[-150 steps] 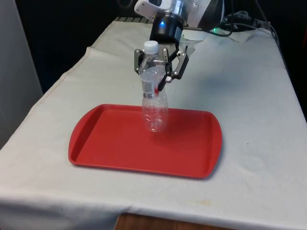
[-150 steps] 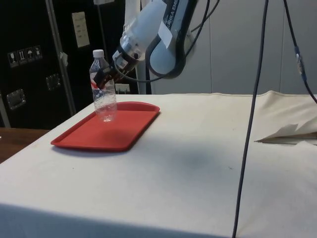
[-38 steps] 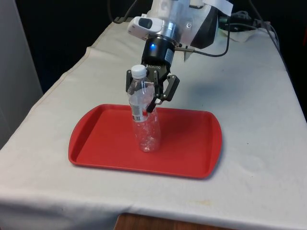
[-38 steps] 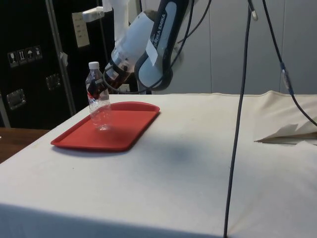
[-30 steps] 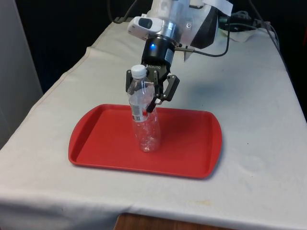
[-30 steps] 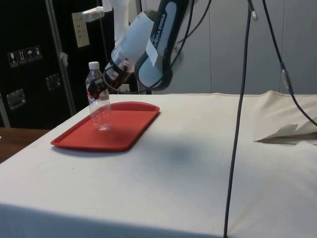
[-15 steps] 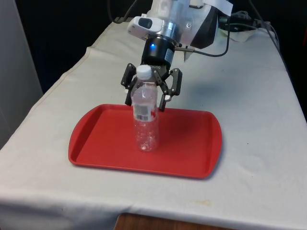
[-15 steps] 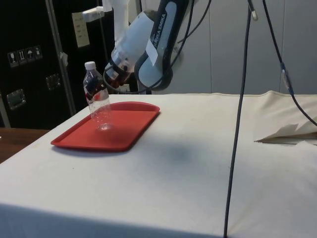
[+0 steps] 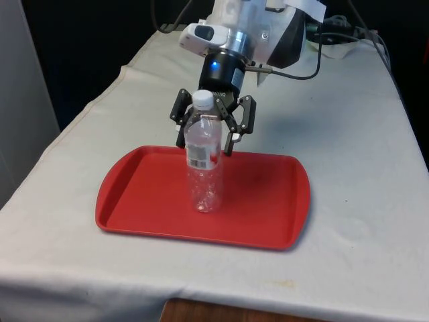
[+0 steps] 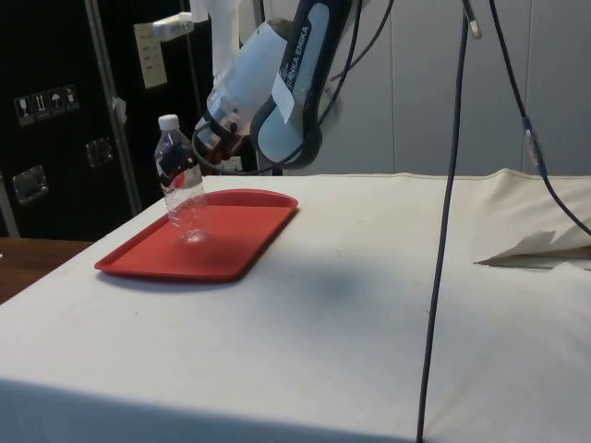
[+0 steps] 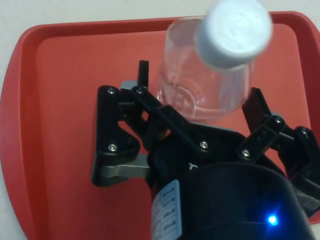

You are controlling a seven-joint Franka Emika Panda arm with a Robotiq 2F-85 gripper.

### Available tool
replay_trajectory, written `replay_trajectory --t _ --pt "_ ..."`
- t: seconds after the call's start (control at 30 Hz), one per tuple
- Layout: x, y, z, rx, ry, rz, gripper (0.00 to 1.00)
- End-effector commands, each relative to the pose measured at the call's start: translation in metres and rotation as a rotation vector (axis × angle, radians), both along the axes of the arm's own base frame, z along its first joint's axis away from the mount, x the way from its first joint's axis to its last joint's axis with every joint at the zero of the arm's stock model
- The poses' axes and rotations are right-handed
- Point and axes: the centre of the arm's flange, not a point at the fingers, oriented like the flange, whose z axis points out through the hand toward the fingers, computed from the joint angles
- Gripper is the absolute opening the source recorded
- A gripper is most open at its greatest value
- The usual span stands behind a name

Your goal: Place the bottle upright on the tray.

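Nearest the bench's [image 9: 348, 221] front edge lies the red tray [image 9: 268, 215], and on it, a little toward the front view's left of its middle, stands the clear bottle [image 9: 204, 168], base down on the tray floor. Just behind it my pincer [image 9: 211, 127] is spread, a finger on either side of the bottle's shoulder and apart from the plastic, so I am gripping nothing. The risk, as I judge it, is in how I leave: the fingers flank the upper half of a light, seemingly empty bottle, and any sideways drift or a tilted lift could clip the shoulder or the white cap [image 9: 202, 98] and topple it. The bottle's long axis runs close to vertical, cap up; in the side view it [image 10: 183, 189] leans slightly, cap tipped away from my arm, which leaves little margin against a nudge.
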Motion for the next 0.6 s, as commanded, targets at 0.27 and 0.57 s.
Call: replay_trajectory --t 0.27,0.57 --pt "0.0002 0.0018 0.0002 0.0 -0.001 0.002 1.0" --pt "-0.0013 0.0024 0.0014 0.0 0.0 0.003 1.0"
